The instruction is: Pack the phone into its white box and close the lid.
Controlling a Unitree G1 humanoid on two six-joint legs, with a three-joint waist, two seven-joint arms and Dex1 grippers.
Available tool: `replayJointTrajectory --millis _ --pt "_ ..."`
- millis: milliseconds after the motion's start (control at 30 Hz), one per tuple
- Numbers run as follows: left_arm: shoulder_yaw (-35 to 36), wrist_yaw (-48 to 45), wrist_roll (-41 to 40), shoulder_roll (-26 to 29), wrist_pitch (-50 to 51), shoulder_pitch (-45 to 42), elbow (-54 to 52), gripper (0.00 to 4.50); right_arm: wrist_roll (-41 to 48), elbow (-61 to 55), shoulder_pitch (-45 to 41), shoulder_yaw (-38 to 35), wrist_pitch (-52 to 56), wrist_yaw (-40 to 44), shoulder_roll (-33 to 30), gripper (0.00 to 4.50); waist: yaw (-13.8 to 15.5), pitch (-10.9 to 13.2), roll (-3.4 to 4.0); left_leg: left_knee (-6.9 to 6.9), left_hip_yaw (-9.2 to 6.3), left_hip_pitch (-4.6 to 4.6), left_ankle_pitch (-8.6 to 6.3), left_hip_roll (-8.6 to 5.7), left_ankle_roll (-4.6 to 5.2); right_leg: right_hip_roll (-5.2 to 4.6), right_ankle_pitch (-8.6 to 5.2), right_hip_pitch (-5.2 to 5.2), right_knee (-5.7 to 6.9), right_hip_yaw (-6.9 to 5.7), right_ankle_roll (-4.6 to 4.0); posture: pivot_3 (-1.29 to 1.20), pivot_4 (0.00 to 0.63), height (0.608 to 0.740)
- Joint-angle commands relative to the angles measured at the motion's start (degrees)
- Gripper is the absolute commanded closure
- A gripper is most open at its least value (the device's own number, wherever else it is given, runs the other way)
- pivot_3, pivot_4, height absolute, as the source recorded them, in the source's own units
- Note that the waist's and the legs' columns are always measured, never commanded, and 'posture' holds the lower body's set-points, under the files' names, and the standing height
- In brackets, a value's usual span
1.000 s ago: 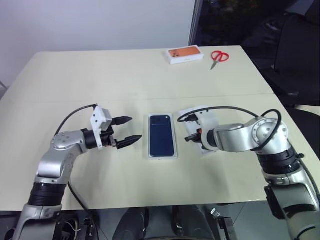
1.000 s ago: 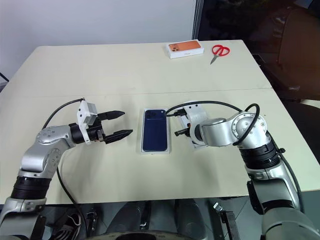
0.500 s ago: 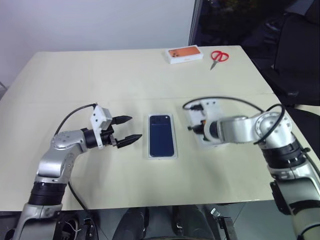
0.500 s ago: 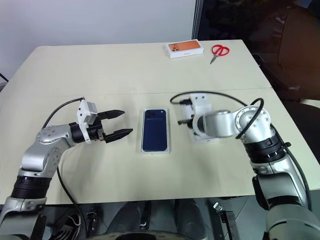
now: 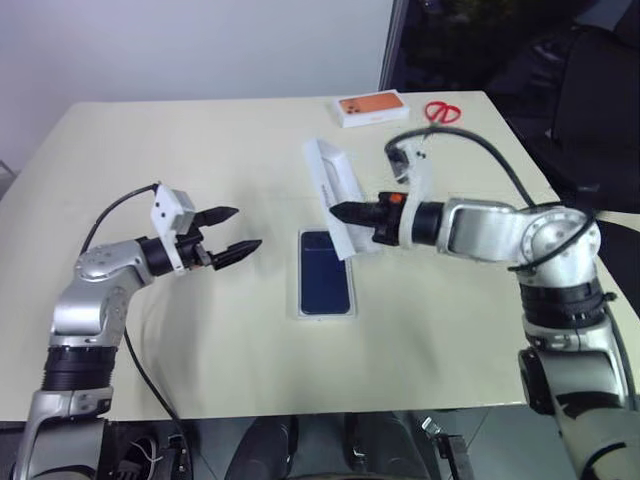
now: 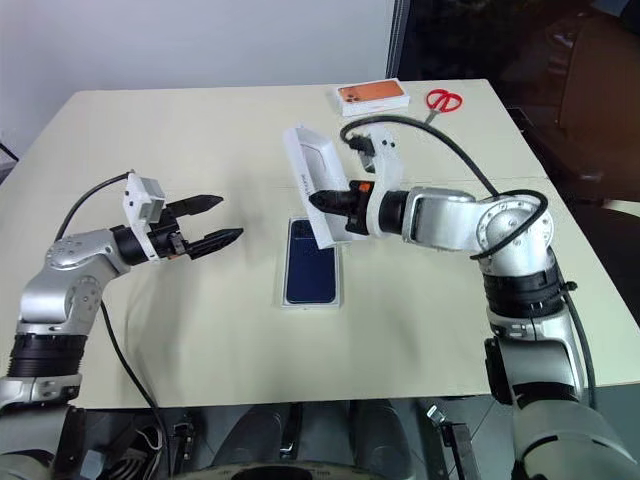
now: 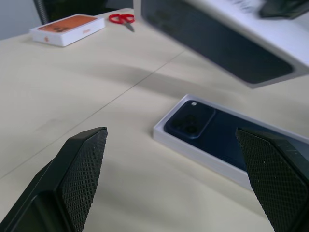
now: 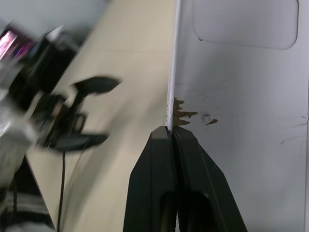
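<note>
**Lid held in the air over the boxed phone**

The phone (image 5: 325,270) lies flat, face down, inside the white box (image 5: 300,300) at centre of the frame, camera cluster at its far end. The box sits on the desk (image 5: 200,150), uncovered. The lid (image 5: 335,195) is off the desk, tilted, hanging just above and behind the box's far end; in the left wrist view its dark printed face points down toward the phone, and the plain white inside faces up. The right gripper (image 5: 340,212) comes in from the right of the frame with its jaws clenched on one edge wall of the lid; the right wrist view shows the two fingers (image 8: 166,159) pressed together over that thin wall. The left gripper (image 5: 232,232) hovers left of the box, apart from it, jaws spread wide and grasping nothing. At upper centre-right of the frame, an orange-topped box (image 5: 370,108) and red scissors (image 5: 441,111) lie beside each other, well apart from the rest.
</note>
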Motion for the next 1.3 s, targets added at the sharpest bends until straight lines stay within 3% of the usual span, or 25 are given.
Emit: replayJointTrajectory --millis 33,133,233,433,700,967,1067,1300 --pt "3.22 -0.62 -1.96 1.95 0.26 0.53 -1.87 0.0 -3.47 -1.81 1.73 -1.58 -4.03 5.07 3.35 4.46 -0.11 0.0 0.01 0.01 0.0 0.0 0.0 0.0 0.0 0.0 0.0 0.0 0.0 0.0 0.0 0.0 0.15 0.74" --pt "4.59 -0.57 -3.49 2.75 1.53 0.96 -2.56 0.0 -3.38 1.63 2.46 -3.84 -5.71 4.67 7.15 4.46 -0.22 0.03 0.05 0.02 0.0 0.03 0.0 0.02 -0.01 -0.01 0.01 -0.02 0.03 0.01 -0.02 0.0 0.15 0.74" --pt "6.04 -1.18 -5.19 3.94 3.17 1.72 -3.62 0.0 11.63 5.63 4.02 -4.93 -5.53 1.53 13.29 4.46 -0.12 0.03 0.05 0.0 -0.01 0.03 0.0 0.03 -0.02 -0.01 0.02 -0.04 0.05 0.01 -0.03 0.0 0.15 0.74" --pt "8.06 -1.31 -7.32 5.68 4.97 0.79 -2.18 0.0 22.4 7.91 7.42 -2.35 -7.29 -5.62 20.92 4.46 -0.17 0.05 0.09 -0.05 0.0 0.02 0.01 0.03 -0.02 -0.02 0.03 -0.08 0.04 0.02 -0.05 0.0 0.15 0.74" --pt "7.66 -2.1 -7.96 5.78 5.62 2.21 -2.0 0.0 13.11 12.16 11.91 0.51 -10.1 -3.96 28.4 4.46 -0.31 0.06 0.1 -0.04 0.01 0.04 0.01 0.03 -0.03 -0.01 0.04 -0.09 0.08 0.02 -0.06 0.0 0.15 0.74" --pt "5.32 0.08 -8.84 1.97 7.21 5.37 -7.67 0.0 9.23 13.53 15.37 -1.15 -9.26 -3.4 29.14 4.46 -0.17 0.06 0.11 -0.05 0.02 0.04 0.01 0.02 -0.03 -0.01 0.04 -0.09 0.08 0.03 -0.07 0.0 0.15 0.74" --pt "3.74 0.3 -8.38 0.48 7.48 6.41 -8.52 0.8 8.67 13.26 17.91 -2.15 -10.01 -4.77 29.77 4.5 -0.22 0.06 0.11 -0.05 0.02 0.04 0.01 0.03 -0.03 -0.01 0.05 -0.09 0.08 0.03 -0.08 0.0 0.15 0.74" --pt "0.78 0.9 -7.94 -2.62 7.3 7.21 -8.36 4.12 9.73 9.54 19.49 -4.22 -9.85 -6.34 29.35 4.5 -0.28 0.06 0.13 -0.06 0.02 0.06 0.01 0.03 -0.03 0.0 0.05 -0.09 0.11 0.03 -0.08 0.0 0.15 0.74"
